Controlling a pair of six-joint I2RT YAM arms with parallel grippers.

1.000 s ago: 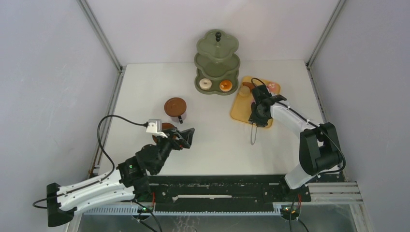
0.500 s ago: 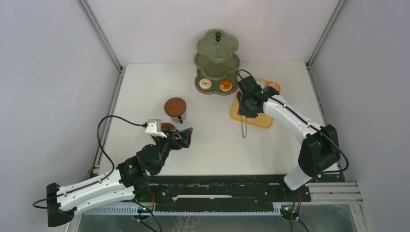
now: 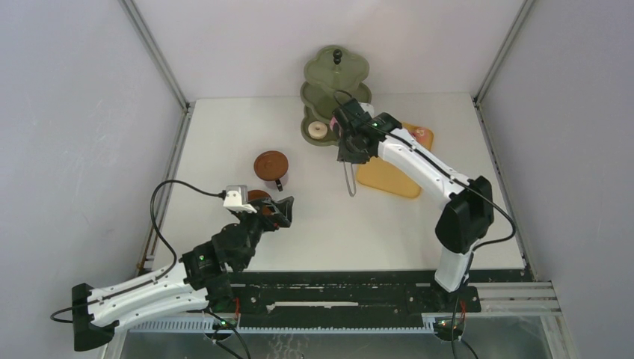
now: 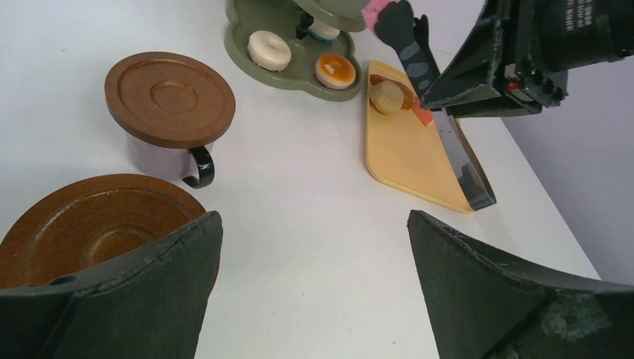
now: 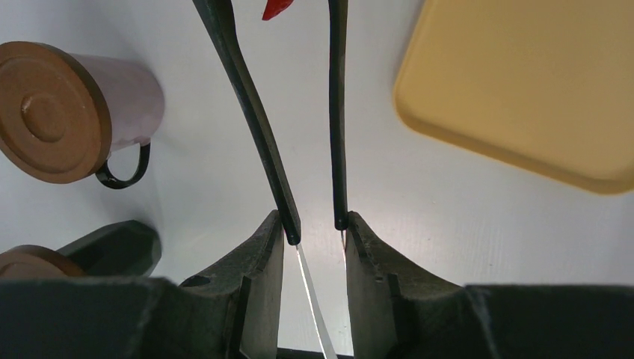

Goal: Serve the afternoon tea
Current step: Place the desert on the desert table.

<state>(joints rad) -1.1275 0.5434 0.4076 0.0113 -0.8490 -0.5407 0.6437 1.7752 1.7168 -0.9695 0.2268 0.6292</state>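
My right gripper (image 3: 351, 146) is shut on the black tongs (image 5: 262, 127) beside the olive-green stand (image 3: 336, 82). The tongs' tips pinch a pink cake (image 4: 370, 13) near the stand's lower tiers. A white donut (image 4: 269, 48) and an orange donut (image 4: 335, 69) lie on the bottom tier. A pale bun (image 4: 387, 96) sits on the yellow tray (image 3: 389, 178), and another pink cake (image 3: 423, 134) lies at its far corner. My left gripper (image 4: 314, 217) hangs open over bare table, its left finger next to a brown saucer (image 4: 90, 224). A pale pink cup (image 4: 168, 101) with a saucer on top stands behind it.
The tongs' looped tail (image 3: 349, 183) hangs over the table left of the tray. Grey walls with metal posts close in the table on three sides. The cup (image 5: 56, 112) stands between both arms.
My right arm has swung left from over the tray to the stand, carrying the tongs. The left arm has barely moved.
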